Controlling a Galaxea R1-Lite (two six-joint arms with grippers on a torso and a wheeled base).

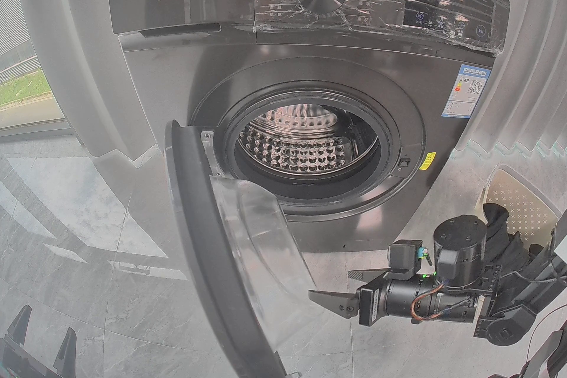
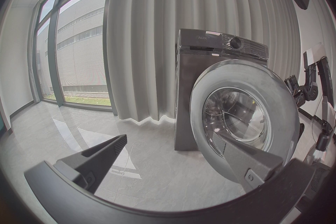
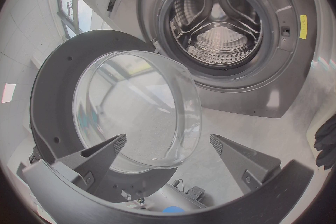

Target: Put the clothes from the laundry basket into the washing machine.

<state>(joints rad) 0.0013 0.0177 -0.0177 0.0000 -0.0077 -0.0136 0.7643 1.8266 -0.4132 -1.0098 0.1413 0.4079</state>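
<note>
The grey washing machine (image 1: 307,101) stands in front of me with its round door (image 1: 201,243) swung open toward me on the left. Its steel drum (image 1: 304,140) looks empty. At the right, a cream laundry basket (image 1: 522,196) holds dark clothes (image 1: 502,234). My right gripper (image 1: 331,284) hovers low in front of the machine, between basket and door, open with nothing in it. In the right wrist view the right gripper (image 3: 168,140) faces the door glass (image 3: 140,109) and the drum (image 3: 217,25), with the clothes (image 3: 325,144) at the edge. My left gripper (image 1: 47,321) is low at the left, open and holding nothing.
Pale curtains (image 1: 65,42) hang behind the machine, and a window (image 2: 80,53) is at the far left. The left wrist view has the left gripper (image 2: 168,140) facing the door's outer side (image 2: 245,112). Bare tiled floor (image 1: 88,231) lies left of the door.
</note>
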